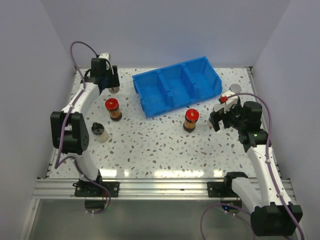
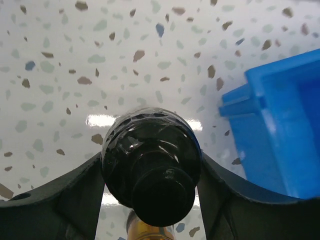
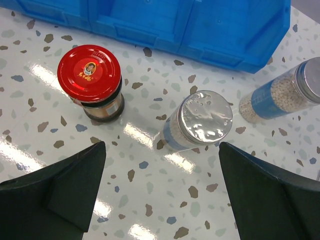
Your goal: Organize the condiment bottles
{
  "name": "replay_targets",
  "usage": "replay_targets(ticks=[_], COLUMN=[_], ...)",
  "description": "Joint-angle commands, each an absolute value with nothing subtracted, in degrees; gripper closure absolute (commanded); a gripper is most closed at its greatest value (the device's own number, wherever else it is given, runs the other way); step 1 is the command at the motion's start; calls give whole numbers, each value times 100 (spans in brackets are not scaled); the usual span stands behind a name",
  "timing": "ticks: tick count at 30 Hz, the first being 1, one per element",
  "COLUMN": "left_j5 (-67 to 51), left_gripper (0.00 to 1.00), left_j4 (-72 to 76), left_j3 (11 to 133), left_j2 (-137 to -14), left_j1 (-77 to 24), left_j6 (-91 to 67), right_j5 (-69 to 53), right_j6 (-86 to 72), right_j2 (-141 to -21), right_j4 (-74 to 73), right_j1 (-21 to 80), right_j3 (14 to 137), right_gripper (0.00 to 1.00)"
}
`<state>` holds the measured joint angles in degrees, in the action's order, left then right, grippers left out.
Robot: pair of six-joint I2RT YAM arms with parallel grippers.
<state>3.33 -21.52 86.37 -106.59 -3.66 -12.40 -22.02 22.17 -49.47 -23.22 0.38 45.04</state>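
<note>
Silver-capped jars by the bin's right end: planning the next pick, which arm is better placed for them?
Right. The right end effector is open, just short of the nearer silver-capped jar; the left end effector, across the table, is closed on a black-capped jar.

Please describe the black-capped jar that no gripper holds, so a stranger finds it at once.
From the blue bin, go left across the table to the left arm. Nearest the front edge is the black-capped jar; unlike the neighbouring red-capped jar, its contents are pale.
</note>
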Motion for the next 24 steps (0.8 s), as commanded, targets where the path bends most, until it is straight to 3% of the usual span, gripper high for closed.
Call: replay_targets(ticks=[1, 9, 19, 24], left_j5=[326, -43, -606, -589], left_gripper=[100, 100, 100, 100], left_j4=[-1486, -1749, -2434, -2443], left_j3=[8885, 9825, 11504, 11531], left_j2=[-9818, -10036, -11582, -11856], left_j1=[-571, -1335, -1872, -1977], left_j6=[-1081, -1195, -1477, -1459], right_j5=[-2188, -2188, -2162, -2153], right_j6=[2294, 2311, 2329, 2329], right_j2=[-4887, -4895, -4913, -4913], right_j4=[-2329, -2320, -2312, -2320], right_j1=[44, 44, 44, 44], right_j3=[4702, 4685, 4685, 4685], right_gripper=[1, 1, 1, 1])
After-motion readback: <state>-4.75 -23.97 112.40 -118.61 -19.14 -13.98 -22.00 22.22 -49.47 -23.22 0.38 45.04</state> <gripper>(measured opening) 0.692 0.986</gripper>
